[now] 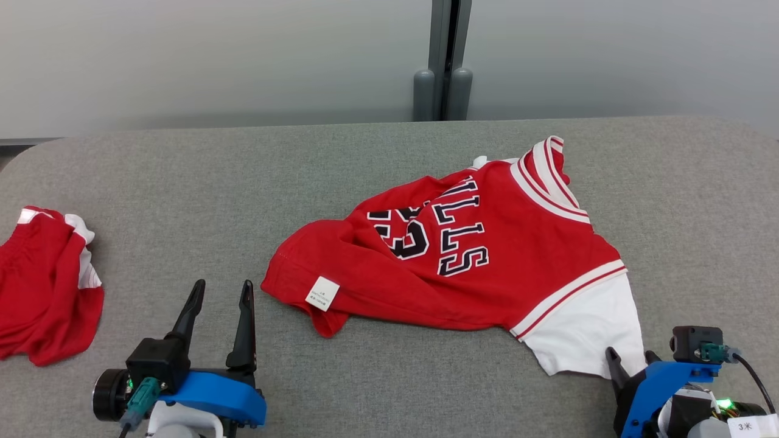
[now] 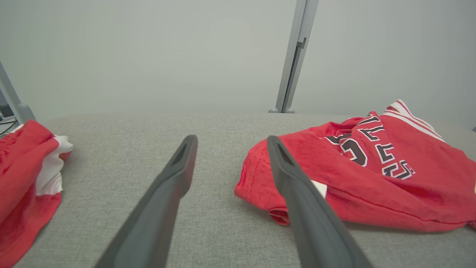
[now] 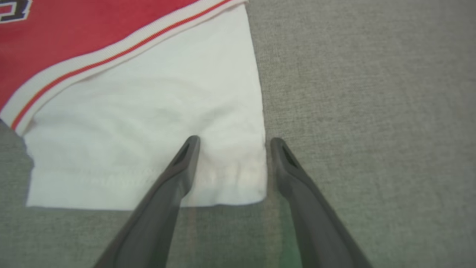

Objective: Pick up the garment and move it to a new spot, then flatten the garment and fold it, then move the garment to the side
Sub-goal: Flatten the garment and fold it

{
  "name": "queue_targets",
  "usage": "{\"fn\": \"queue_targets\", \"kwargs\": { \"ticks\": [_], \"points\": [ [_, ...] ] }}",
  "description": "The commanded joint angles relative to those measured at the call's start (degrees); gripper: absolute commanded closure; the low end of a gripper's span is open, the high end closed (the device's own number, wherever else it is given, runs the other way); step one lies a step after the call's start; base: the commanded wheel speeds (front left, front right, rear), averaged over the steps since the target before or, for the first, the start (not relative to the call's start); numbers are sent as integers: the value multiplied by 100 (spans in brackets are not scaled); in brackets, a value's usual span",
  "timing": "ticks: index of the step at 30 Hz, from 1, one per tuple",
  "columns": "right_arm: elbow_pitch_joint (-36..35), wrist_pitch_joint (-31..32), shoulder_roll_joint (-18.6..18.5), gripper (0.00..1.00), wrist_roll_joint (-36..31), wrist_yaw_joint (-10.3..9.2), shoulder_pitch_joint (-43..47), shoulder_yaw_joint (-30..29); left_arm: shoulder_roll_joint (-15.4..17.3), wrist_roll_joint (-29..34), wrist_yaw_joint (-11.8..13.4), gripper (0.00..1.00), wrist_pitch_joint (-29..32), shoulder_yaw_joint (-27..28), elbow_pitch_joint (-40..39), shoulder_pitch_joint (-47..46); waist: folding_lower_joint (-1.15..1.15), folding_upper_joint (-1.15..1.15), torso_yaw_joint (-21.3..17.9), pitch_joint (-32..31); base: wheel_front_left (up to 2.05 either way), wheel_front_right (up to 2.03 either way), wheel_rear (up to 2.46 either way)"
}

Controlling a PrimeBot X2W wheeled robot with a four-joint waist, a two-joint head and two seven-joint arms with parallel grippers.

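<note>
Red garment (image 1: 481, 261) lies crumpled centre-right in the head view; its white sleeve corner (image 3: 238, 186) shows between the spread fingers of the right gripper (image 3: 235, 139), lower right. Fingers apart, the left gripper (image 1: 223, 283) stands just left of its hem (image 1: 281, 286).

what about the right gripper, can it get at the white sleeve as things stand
Probably yes: the right gripper stands open at a corner of the white sleeve, one finger over the cloth, the other past its edge, nothing between.

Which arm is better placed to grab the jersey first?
Right, likely. The open right gripper brackets a corner of the white sleeve on the jersey. The open left gripper sits over bare table beside it.
</note>
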Motion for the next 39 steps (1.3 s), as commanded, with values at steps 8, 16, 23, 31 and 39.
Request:
{"fn": "queue_targets", "kwargs": {
  "ticks": [8, 16, 23, 31, 39],
  "points": [
    [773, 82, 90, 100, -50, 11, -65, 410, 15, 17, -203, 0, 286, -247, 379, -553, 0, 0, 16, 97, 0, 0, 0],
    [792, -87, 67, 100, 18, 0, -223, 498, -29, -248, -427, 0, 1259, -529, 1135, -1414, 0, 0, -109, 356, 0, 0, 0],
    [818, -154, 38, 100, 98, -11, -310, 528, 13, -448, -460, 0, 1825, -516, 1674, -1884, 0, 0, -258, 564, 0, 0, 0],
    [808, -192, 28, 100, 138, -33, -445, 531, 124, -755, -538, 0, 2391, -624, 1946, -2253, 0, 0, -323, 839, 0, 0, 0],
    [844, -215, 36, 100, 208, -34, -532, 552, 218, -1205, -571, 0, 2873, -814, 1867, -2414, 0, 0, -305, 1041, 0, 0, 0]
  ]
}}
